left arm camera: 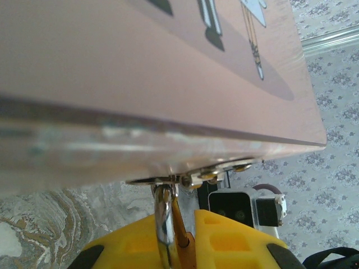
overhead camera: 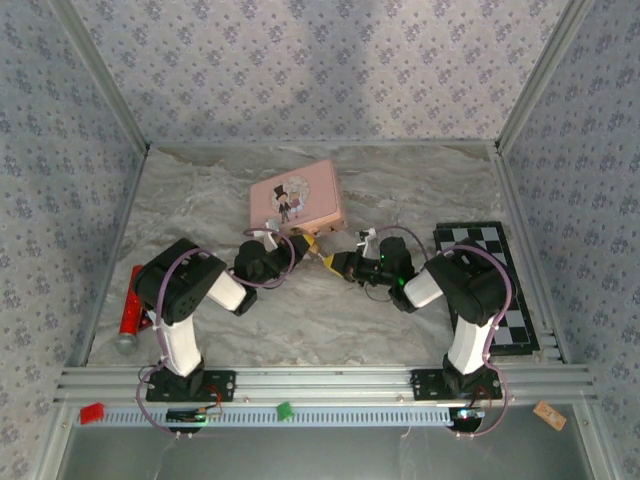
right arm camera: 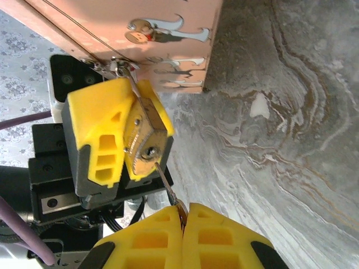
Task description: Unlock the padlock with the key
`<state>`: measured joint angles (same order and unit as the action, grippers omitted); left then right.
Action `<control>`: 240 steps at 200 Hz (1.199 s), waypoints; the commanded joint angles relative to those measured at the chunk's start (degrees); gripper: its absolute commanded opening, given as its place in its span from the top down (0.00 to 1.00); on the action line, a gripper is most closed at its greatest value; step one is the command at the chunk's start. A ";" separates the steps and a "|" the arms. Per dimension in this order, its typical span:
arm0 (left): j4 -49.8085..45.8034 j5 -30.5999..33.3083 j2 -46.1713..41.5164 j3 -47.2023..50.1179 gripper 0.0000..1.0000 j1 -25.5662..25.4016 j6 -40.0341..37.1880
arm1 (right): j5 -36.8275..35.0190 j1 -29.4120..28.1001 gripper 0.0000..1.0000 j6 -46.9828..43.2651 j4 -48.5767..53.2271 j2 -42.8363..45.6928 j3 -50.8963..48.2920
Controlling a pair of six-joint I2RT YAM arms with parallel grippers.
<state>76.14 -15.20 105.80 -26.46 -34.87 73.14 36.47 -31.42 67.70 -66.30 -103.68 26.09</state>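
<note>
The small brass padlock (right arm camera: 143,136) hangs by its silver shackle (left arm camera: 163,219) from the hasp on the front of the pink box (overhead camera: 296,197). My left gripper (left arm camera: 178,225) is shut on the padlock, its yellow fingers (right arm camera: 100,136) clamping the body on both sides. The keyhole face points toward my right gripper (right arm camera: 182,212). That gripper is shut on the head of the thin grey key (right arm camera: 168,188). The key's tip touches the padlock's face right at the lower edge of the keyhole. In the top view both grippers (overhead camera: 303,243) (overhead camera: 334,263) meet just in front of the box.
A red cylinder (overhead camera: 130,306) lies at the left edge, behind my left arm. A black-and-white chessboard (overhead camera: 492,288) lies along the right wall. Patterned walls close in three sides. Small coloured pieces (overhead camera: 285,410) sit on the front rail.
</note>
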 commanded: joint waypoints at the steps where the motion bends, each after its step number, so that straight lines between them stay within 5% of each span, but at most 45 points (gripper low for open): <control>1: -6.94 -6.24 2.23 1.57 0.88 -0.99 9.96 | 0.35 0.04 1.00 0.44 -1.72 -0.43 -0.68; 240: -8.86 -6.32 1.02 1.63 0.88 -1.33 8.59 | 0.53 0.49 1.00 1.01 -1.46 -0.30 1.51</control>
<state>75.66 -15.27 105.62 -26.44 -34.87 72.93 36.49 -31.00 68.18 -66.67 -103.68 26.55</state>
